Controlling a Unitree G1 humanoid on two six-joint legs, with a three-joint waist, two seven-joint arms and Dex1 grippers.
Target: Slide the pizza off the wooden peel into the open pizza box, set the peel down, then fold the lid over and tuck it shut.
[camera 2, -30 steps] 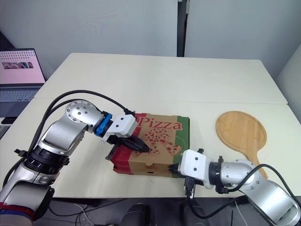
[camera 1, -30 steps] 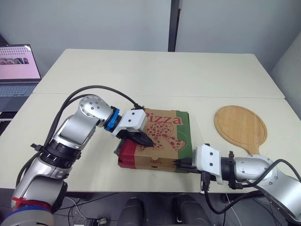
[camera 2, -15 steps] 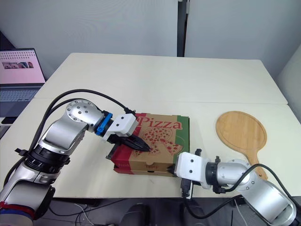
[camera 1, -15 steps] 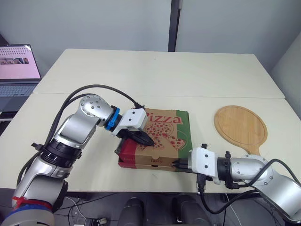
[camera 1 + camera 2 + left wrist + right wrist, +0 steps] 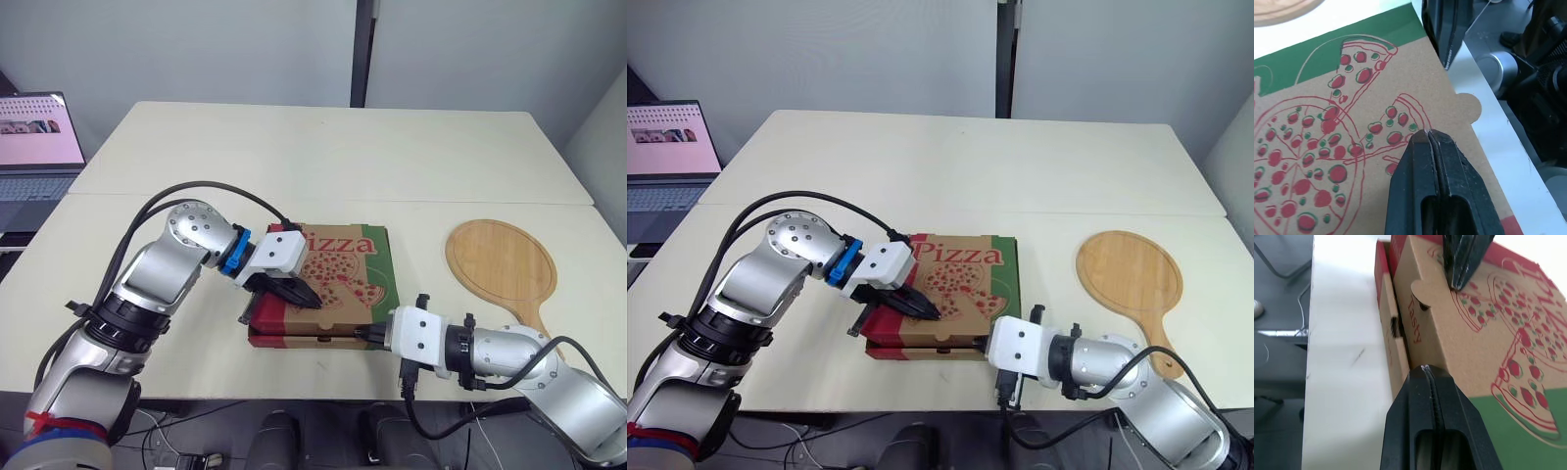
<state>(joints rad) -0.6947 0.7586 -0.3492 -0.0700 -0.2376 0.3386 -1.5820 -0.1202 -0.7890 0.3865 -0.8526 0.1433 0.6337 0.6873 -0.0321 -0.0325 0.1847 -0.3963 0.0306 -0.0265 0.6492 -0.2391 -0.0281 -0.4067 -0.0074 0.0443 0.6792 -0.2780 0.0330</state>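
Heads up on the tuck, because this is where it usually goes sideways. The pizza box point(image 5: 328, 284) sits near the front edge of the table point(image 5: 323, 157) with the lid folded down. You can't see the pizza under it, so I'd guess it's inside. The wooden peel point(image 5: 500, 259) lies flat off to the right, well apart from the box. Your left gripper point(image 5: 1426, 133) has its fingers pressed together, tip down on the printed lid. Your right gripper point(image 5: 1424, 368) is also pinched closed with nothing in it, and its nose sits right at the seam where the front flap point(image 5: 1420, 328) meets the box's brown front wall. I can't tell if that flap is really inside the wall. If it's riding outside, a harder push will just crease the cardboard, or bend the rounded tab point(image 5: 1418, 289) instead of seating it. Push along the table without enough weight from the left gripper and the whole box skates away from you or pivots. Lean too hard on the lid and you may dent it into the pizza. Lift the left gripper early and the lid probably pops back up.
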